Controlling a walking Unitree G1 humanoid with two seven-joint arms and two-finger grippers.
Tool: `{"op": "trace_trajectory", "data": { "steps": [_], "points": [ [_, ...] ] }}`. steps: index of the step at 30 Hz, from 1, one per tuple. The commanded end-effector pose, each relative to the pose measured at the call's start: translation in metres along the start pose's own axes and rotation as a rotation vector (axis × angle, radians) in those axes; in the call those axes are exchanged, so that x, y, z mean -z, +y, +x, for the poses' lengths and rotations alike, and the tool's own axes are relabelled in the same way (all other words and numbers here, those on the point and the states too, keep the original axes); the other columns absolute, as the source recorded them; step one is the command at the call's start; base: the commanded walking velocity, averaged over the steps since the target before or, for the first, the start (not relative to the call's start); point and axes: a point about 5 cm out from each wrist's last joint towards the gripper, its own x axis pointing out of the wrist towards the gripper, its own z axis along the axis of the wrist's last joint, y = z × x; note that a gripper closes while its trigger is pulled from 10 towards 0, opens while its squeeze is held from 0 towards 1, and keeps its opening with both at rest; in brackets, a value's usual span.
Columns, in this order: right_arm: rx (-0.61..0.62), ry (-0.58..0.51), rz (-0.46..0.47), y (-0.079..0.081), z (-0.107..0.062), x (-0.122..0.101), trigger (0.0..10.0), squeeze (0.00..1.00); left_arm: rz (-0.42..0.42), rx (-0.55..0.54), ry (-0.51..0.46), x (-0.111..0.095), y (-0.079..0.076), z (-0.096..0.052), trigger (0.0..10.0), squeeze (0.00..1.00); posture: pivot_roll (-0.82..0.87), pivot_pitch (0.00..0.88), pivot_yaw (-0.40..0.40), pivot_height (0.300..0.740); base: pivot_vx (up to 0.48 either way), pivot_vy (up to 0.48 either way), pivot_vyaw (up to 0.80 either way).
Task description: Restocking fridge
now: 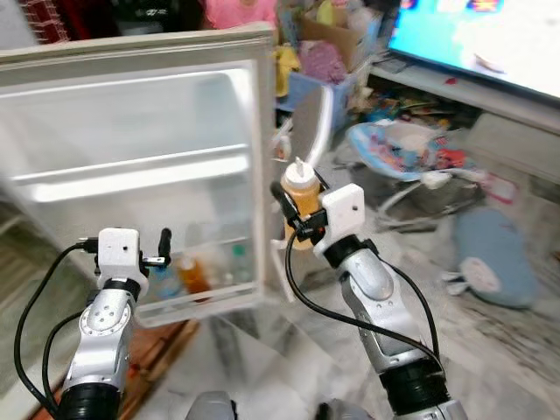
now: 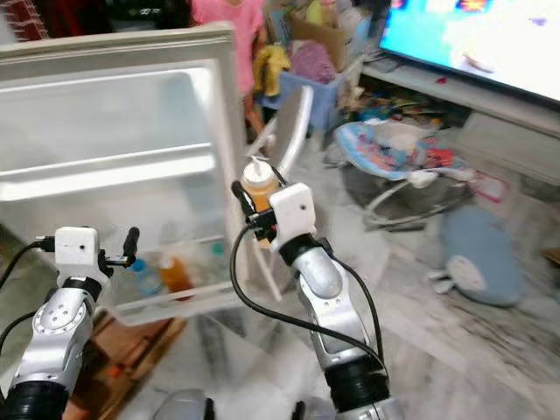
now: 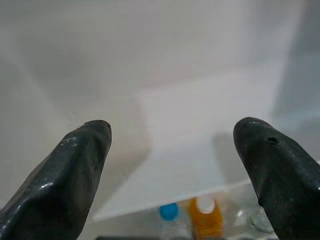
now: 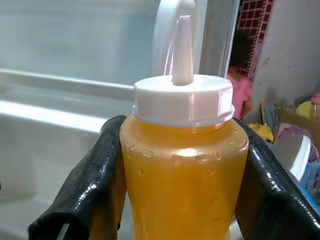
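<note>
— Two fingers of the right gripper (image 4: 175,200) pinch the squeeze bottle (image 4: 182,165) mid-body, just outside the fridge's (image 1: 131,166) right edge.
— Beaded wet, probably slippery; soft walls. Left gripper (image 3: 175,165) spread, empty.

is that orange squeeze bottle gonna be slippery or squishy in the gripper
Probably slippery: droplets bead on the bottle wall in the right wrist view. Likely heavy for its size, since it looks full nearly to the cap. The right gripper holds it upright; soft plastic may squash.
</note>
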Motion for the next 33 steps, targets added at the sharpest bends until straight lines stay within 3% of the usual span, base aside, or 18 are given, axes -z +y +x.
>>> {"op": "trace_trajectory", "data": {
  "steps": [1, 3, 8, 13, 18, 23, 31, 33],
  "points": [
    [0.036, 0.01, -0.008, -0.008, -0.004, 0.002, 10.0, 0.0, 0.006, 0.049, -0.004, -0.003, -0.008, 0.002, 10.0, 0.0, 0.07, 0.032, -0.02, 0.74, 0.0, 0.48, 0.0],
    [0.04, 0.013, -0.023, -0.01, -0.003, 0.003, 10.0, 0.0, -0.062, 0.082, 0.02, -0.001, -0.01, 0.0, 10.0, 0.0, 0.08, 0.031, -0.023, 0.74, 0.0, 0.471, 0.0],
    [0.056, 0.004, -0.035, -0.012, 0.0, 0.0, 10.0, 0.0, -0.054, 0.101, 0.015, -0.002, -0.011, -0.001, 10.0, 0.0, 0.08, 0.028, -0.025, 0.74, 0.0, 0.467, 0.0],
    [0.094, 0.04, -0.065, -0.016, 0.0, 0.005, 10.0, 0.0, -0.092, 0.123, 0.027, -0.002, -0.013, -0.003, 10.0, 0.0, 0.08, 0.028, -0.026, 0.74, 0.0, 0.0, 0.0],
    [0.105, 0.049, -0.048, -0.017, -0.002, 0.007, 10.0, 0.0, -0.034, 0.118, -0.023, -0.007, -0.011, -0.007, 10.0, 0.0, 0.08, 0.033, -0.024, 0.74, 0.0, 0.0, 0.0],
    [0.111, 0.049, -0.083, -0.02, -0.003, 0.008, 10.0, 0.0, -0.031, 0.119, -0.013, -0.006, -0.011, -0.009, 10.0, 0.0, 0.08, 0.034, -0.024, 0.74, 0.0, 0.0, 0.0],
    [0.139, 0.063, -0.08, -0.023, -0.003, 0.009, 10.0, 0.0, -0.029, 0.186, 0.005, -0.006, -0.018, -0.011, 10.0, 0.0, 0.08, 0.034, -0.02, 0.74, 0.0, 0.0, 0.67],
    [0.152, 0.061, -0.073, -0.026, -0.005, 0.01, 10.0, 0.0, -0.004, 0.181, -0.038, -0.012, -0.019, -0.016, 10.0, 0.0, 0.08, 0.037, -0.016, 0.74, 0.0, 0.0, 0.0]
  ]
}}
